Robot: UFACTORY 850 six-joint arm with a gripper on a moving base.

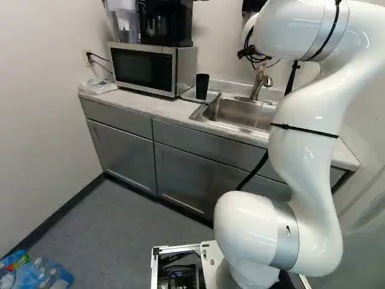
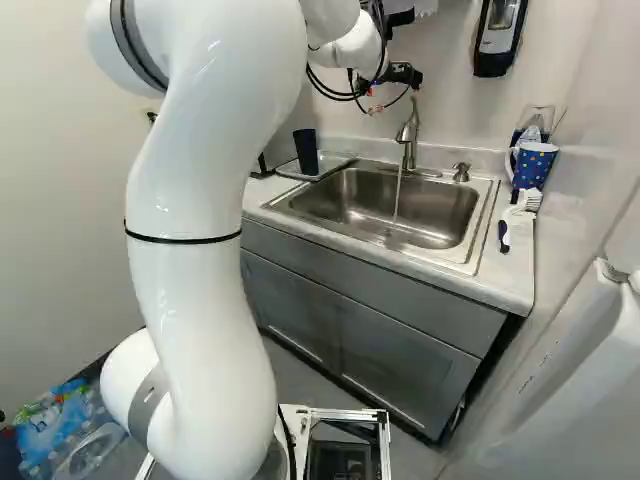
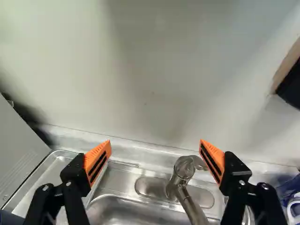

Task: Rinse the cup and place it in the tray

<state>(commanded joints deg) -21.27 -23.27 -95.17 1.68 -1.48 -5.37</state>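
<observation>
"Along the counter (image 1: 137, 105), where's the cup (image 2: 306, 150)?"
"Upright on the tray (image 2: 336, 163) by the left edge of the sink (image 2: 440, 205), left of the gripper (image 3: 155, 161); jaws spread, empty, near the faucet (image 2: 408, 140)."
"So reaching it means going left."

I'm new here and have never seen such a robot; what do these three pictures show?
The machine is a white robot arm on a moving base. Two pictures come from cameras on that base, behind the arm, one to each side. The third looks out from the arm's end, along two black fingers with orange pads. They stand wide apart, holding nothing. Ahead of them is the faucet; in the right base view water runs from it into the sink. A dark cup stands on the tray beside the sink, near the microwave. On the sink's other side are a blue dotted mug and a brush.
</observation>
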